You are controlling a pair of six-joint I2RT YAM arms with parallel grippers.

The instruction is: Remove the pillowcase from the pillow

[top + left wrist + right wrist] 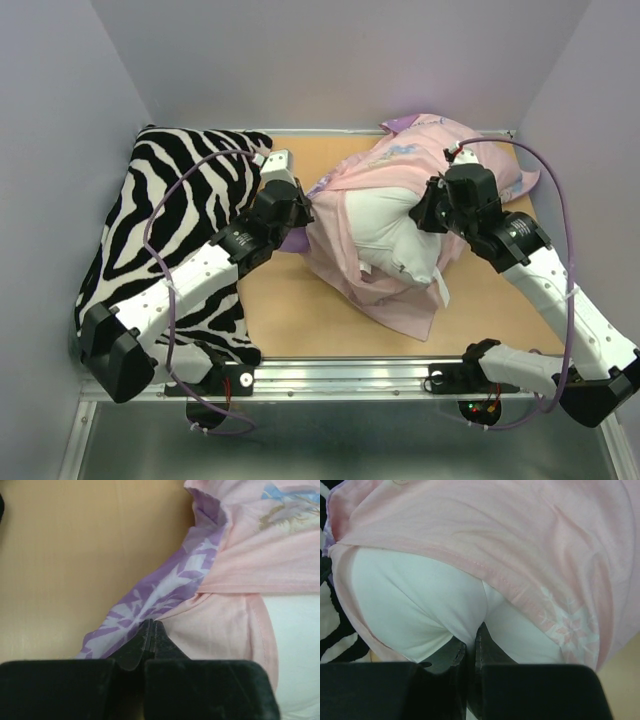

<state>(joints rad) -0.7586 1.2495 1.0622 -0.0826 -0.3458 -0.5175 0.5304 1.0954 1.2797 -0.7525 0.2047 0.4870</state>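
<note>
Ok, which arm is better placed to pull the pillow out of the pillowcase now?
Right. The right gripper is pinched shut on the bare white pillow where it bulges out of the pillowcase. The left gripper is shut on the pillowcase's purple edge, so it can probably just anchor that.

pillow partly inside pillowcase right of centre on table, cushion at its left edge
</note>
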